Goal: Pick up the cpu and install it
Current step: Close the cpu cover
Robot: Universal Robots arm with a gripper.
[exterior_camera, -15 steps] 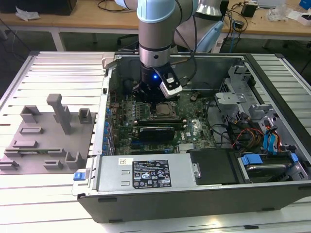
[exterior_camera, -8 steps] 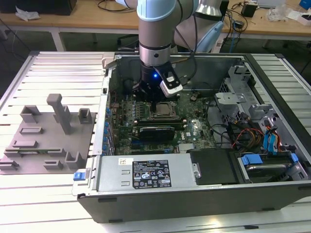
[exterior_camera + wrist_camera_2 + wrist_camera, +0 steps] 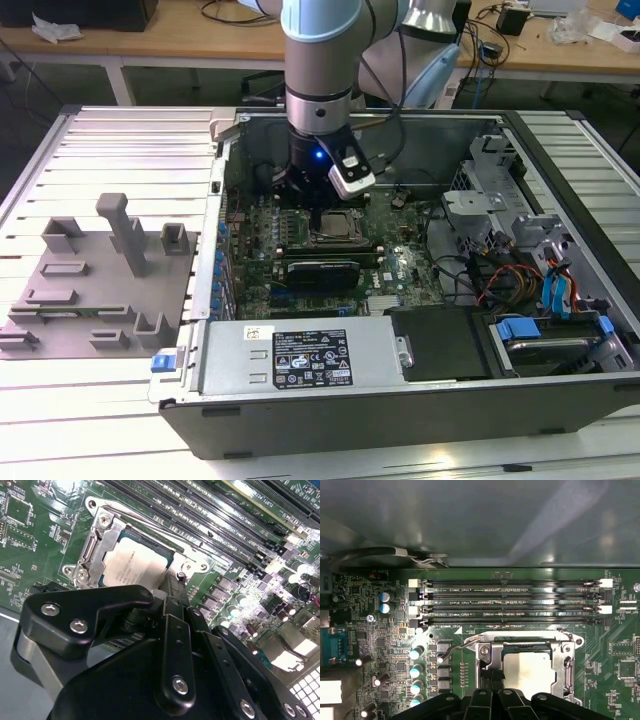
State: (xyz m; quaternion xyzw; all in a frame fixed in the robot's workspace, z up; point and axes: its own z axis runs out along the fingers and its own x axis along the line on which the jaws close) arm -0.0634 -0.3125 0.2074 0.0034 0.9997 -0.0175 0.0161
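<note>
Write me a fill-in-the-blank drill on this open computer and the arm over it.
The cpu lies in a metal-framed ____.
The gripper hangs over the ____ circuit board.
The grey tray stands beside the case, on the exterior view's ____.
Missing: socket; green; left.

I can read nothing. Low in the middle of the exterior view, the black label (image 3: 310, 358) on the power supply (image 3: 230, 365) carries print too fine for me. Faint marks on the cpu (image 3: 135, 565) in the second wrist view and white lettering beside the memory slots (image 3: 510, 602) in the first wrist view are illegible.
</note>
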